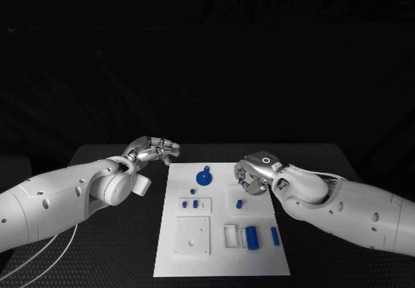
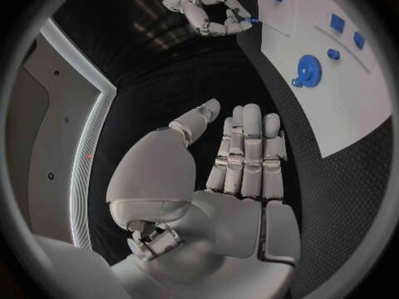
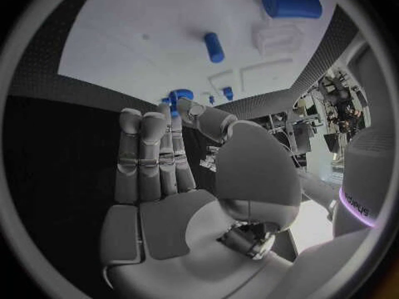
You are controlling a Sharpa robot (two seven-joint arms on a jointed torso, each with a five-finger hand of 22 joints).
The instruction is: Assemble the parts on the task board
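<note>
Up close, the black table (image 1: pixel 113 252) carries a white task board (image 1: pixel 220 255) in its middle, and a thin pale cable (image 1: pixel 39 255) trails across the table's near left corner under the left arm. Both white arms reach in from the sides, and neither covers the near half of the board.

On the board sit several blue parts: a round disc with a knob (image 1: pixel 204 177) near the far edge, two small pegs (image 1: pixel 190 204) beside a tiny stud (image 1: pixel 191 192), a short block (image 1: pixel 240 204) in a raised white square, and close to the near edge a thick cylinder (image 1: pixel 252 237) next to a slim rod (image 1: pixel 275 236). A white square plate (image 1: pixel 192 235) with corner holes and an open white frame (image 1: pixel 230 235) lie there too.

The left hand (image 1: pixel 154 150) hovers off the board's far left corner, over bare table, fingers straight and close together, holding nothing (the wrist camera shows the palm flat). The right hand (image 1: pixel 256 173) hangs over the board's far right part, fingers curled, pinching a small blue piece (image 1: pixel 240 177) at its fingertips (image 2: pixel 237 21).
</note>
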